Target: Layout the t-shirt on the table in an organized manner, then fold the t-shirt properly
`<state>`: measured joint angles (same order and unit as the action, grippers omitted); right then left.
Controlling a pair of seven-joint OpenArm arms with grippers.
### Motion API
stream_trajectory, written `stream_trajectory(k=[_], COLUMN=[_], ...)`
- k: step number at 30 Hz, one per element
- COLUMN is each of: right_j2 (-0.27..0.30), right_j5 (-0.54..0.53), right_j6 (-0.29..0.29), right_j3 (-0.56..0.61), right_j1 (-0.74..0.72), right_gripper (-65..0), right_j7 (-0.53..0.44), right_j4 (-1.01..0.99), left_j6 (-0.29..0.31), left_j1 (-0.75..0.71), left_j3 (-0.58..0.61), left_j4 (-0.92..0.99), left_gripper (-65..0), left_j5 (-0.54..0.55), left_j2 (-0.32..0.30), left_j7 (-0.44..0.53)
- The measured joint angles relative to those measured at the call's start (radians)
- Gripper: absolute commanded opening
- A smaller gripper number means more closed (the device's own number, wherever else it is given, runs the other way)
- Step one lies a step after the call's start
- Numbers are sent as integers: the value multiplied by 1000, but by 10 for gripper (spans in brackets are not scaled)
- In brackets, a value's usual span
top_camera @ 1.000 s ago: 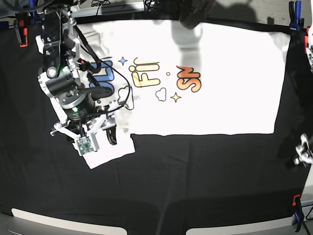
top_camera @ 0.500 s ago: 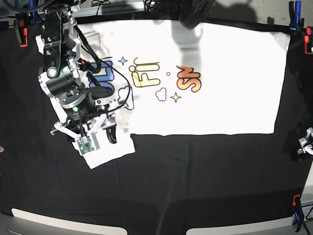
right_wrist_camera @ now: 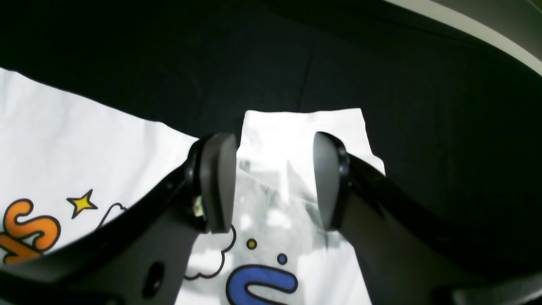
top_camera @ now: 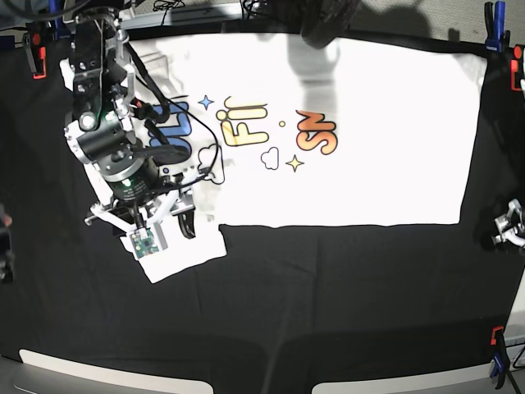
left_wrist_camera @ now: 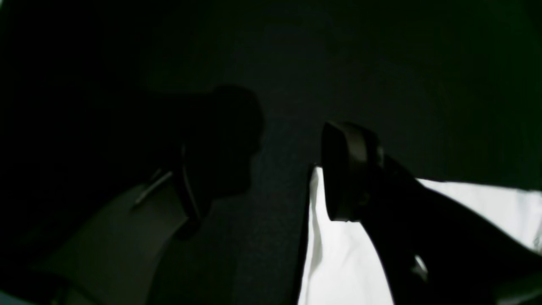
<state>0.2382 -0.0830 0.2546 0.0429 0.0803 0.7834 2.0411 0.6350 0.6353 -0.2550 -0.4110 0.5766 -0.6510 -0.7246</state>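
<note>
The white t-shirt lies spread flat on the table, print side up, its coloured letters facing the camera. My right gripper stands open well above the near left sleeve, with nothing between its fingers; in the base view it sits at the shirt's left end. My left gripper is at the table's right edge, just beyond the shirt's near right corner. In the dark left wrist view it is open, and white cloth shows below one finger.
Red and blue clamps hold the black cloth at the far left, far right and near right. Pale strips show along the front edge. A dark shape intrudes at the left border.
My left gripper has slid along the right edge toward the far side and its jaws have spread. The right arm and the shirt have stayed put.
</note>
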Motion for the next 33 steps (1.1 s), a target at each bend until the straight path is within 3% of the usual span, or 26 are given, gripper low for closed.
stream_trajectory(k=[4,7,11,22,33], right_j2=[0,0,0,0,0], right_j5=[0,0,0,0,0], right_j6=[0,0,0,0,0], right_j3=[0,0,0,0,0], right_j1=[0,0,0,0,0], right_gripper=[-364,-364,-364,-364,-364], right_j7=[16,22,22,22,21], right_j4=[0,0,0,0,0], left_j6=[-2,44,50,59,73], left_j1=[0,-3,-1,-39,-36], left_j3=[0,0,0,-4,-6], left_j4=[103,145,148,143,138], left_gripper=[-296,-296,-296,-296,-312], left_j5=[58,101,104,135,159], left_j2=[0,0,5,87,94], left_j7=[22,20,22,14,-117])
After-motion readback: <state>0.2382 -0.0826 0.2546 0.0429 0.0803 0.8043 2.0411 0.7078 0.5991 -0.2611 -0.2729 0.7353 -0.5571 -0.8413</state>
